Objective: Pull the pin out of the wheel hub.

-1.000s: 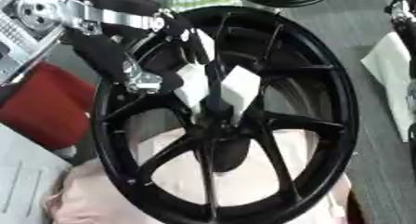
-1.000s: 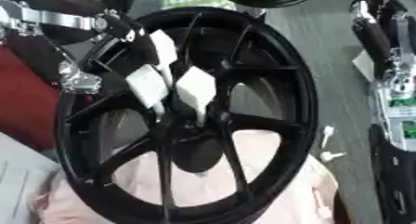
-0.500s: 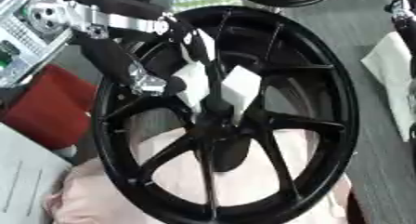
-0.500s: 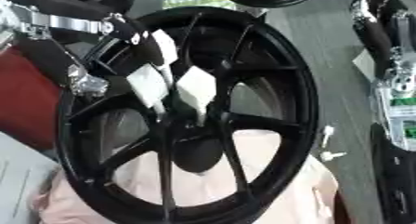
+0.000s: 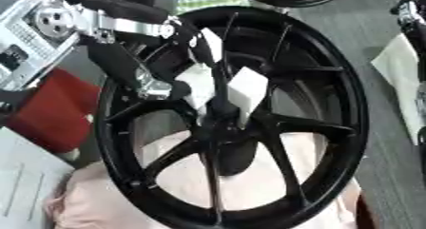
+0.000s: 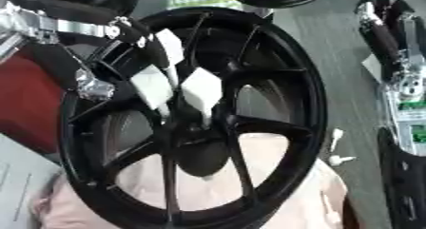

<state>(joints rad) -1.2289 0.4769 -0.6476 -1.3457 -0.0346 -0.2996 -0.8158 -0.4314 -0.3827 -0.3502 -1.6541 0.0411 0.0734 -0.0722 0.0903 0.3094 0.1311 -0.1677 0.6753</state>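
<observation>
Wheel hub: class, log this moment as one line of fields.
left hand: fingertips at wheel hub, grip unclear | right hand: idle at right edge | pin: not discernible | wheel: on pink cloth

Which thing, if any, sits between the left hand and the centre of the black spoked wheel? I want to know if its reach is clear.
White blocks do. The left hand is already at the black spoked wheel's hub, its black fingers reaching down between the spokes. The pin itself cannot be made out.
</observation>
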